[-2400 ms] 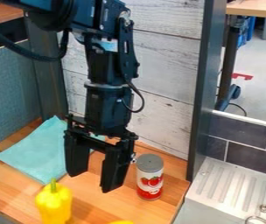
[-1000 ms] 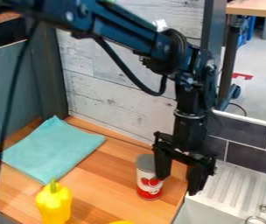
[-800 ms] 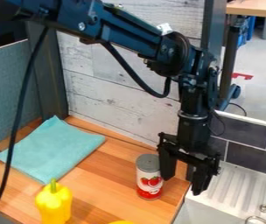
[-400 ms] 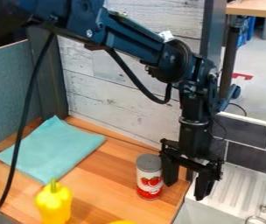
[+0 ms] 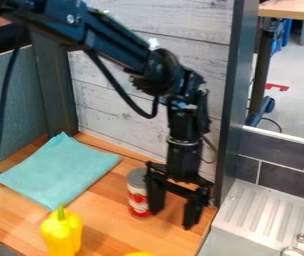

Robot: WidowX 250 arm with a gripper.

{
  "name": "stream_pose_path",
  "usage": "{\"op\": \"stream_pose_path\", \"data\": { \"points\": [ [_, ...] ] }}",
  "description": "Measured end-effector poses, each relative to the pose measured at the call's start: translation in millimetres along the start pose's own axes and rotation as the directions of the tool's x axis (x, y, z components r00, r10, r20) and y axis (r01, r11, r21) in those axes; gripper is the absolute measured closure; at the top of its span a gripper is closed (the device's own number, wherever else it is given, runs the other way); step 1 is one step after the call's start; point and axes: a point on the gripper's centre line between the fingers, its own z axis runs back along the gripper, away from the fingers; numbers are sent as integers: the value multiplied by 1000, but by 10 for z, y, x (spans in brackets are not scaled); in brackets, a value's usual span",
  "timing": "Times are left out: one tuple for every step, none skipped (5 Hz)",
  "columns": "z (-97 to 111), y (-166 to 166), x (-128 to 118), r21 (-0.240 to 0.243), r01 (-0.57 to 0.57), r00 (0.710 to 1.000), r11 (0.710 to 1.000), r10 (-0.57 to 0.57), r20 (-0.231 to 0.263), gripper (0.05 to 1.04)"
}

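Nearest the camera, at the bottom edge, the top of a yellow thing pokes into view, too cut off for me to name, and to its left in the picture stands a yellow pepper, stem up. Both are well apart from me. Farther in, my pincer hangs down over the worktop, its two fingers spread apart with nothing between them. The can, grey on top with a red and white label, stands upright just outside that gap, on the picture's left. One of my fingers overlaps the can's side and seems to touch it, though I cannot be sure of contact from this angle. So far, as I judge it, I have got down beside the can and only pushed it to the picture's left: it isn't gripped or lifted, and a hold on it is still undone. The pepper and the turquoise cloth look untouched by me, the cloth spread flat beyond the pepper. On the picture's right, past the worktop's edge, is a white sink with a ridged drainboard. Behind everything rise a whitewashed plank wall and, over the sink, dark tiles.
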Motion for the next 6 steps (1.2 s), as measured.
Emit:
{"op": "stream_pose_path", "data": {
  "points": [
    [-78,361,-172,25,-50,998,998,52,-41,83],
    [-85,654,-264,10,-89,996,996,89,-21,83],
    [-64,722,-220,-12,-66,997,998,66,29,83],
    [-60,696,-156,-29,-46,996,999,48,69,83],
    [9,671,-127,-39,-39,991,998,43,123,83],
    [82,643,-312,-35,-87,990,996,90,105,83]
  ]
}}
